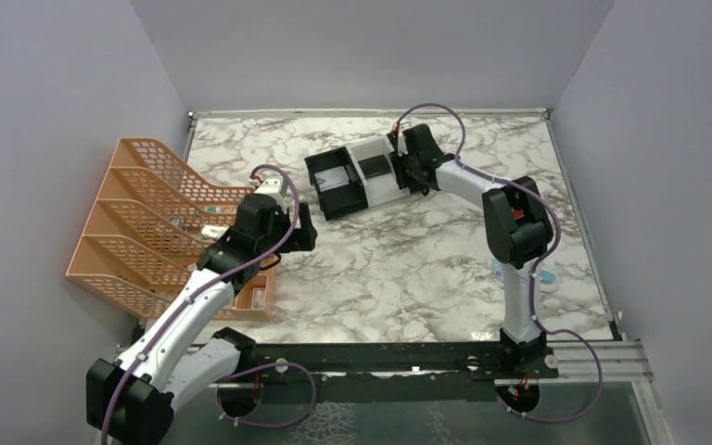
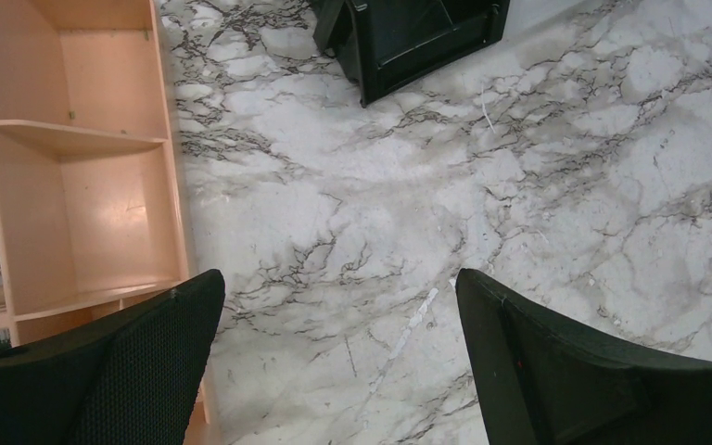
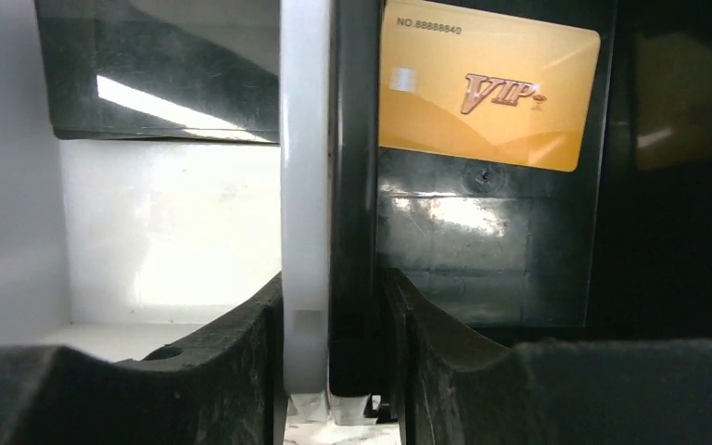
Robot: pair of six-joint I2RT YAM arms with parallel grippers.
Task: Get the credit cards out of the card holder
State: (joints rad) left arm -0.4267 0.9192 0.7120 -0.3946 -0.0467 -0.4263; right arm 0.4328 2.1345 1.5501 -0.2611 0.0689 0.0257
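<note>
The card holder is in view. A gold credit card point(image 3: 487, 97) marked VIP lies in a black compartment of the black-and-white tray point(image 1: 362, 176). A pale card point(image 1: 336, 176) lies in the tray's left black compartment. My right gripper point(image 3: 334, 306) is at the tray's right end point(image 1: 406, 165). Its fingers point(image 3: 241, 343) are closed on the upright white-and-black dividing wall point(image 3: 304, 185), one on each side. My left gripper point(image 2: 338, 306) hangs open above bare marble, left of the tray point(image 2: 417, 37), holding nothing.
An orange tiered file rack point(image 1: 167, 222) stands along the left side, close to my left arm and at the left edge of the left wrist view point(image 2: 83, 158). A small pale-blue item point(image 1: 499, 270) lies by the right arm. Grey walls enclose the marble table point(image 1: 408, 269).
</note>
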